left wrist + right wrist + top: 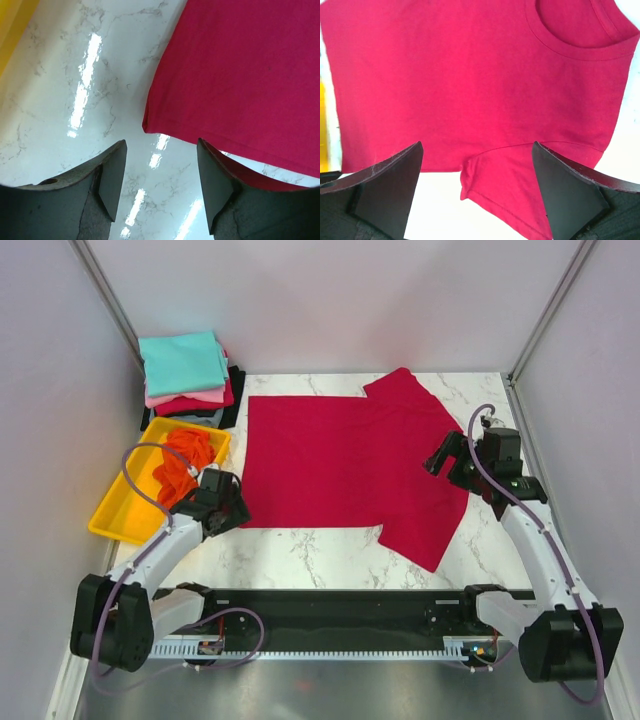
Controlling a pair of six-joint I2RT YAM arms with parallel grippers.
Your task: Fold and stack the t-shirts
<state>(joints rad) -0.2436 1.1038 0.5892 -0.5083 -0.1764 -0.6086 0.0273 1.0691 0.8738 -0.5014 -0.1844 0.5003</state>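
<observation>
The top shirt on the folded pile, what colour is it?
The top shirt is teal, clearest in the top external view.

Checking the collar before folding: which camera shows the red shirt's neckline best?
Right wrist view: the neckline is close, sharp, largely in frame. From the top external view the right gripper covers it; the left wrist view shows only the crimson shirt's hem corner.

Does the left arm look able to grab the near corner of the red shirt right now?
Probably yes: the left gripper is open right at the crimson shirt's corner, with the yellow tray beside it on the left and nothing blocking.
</observation>
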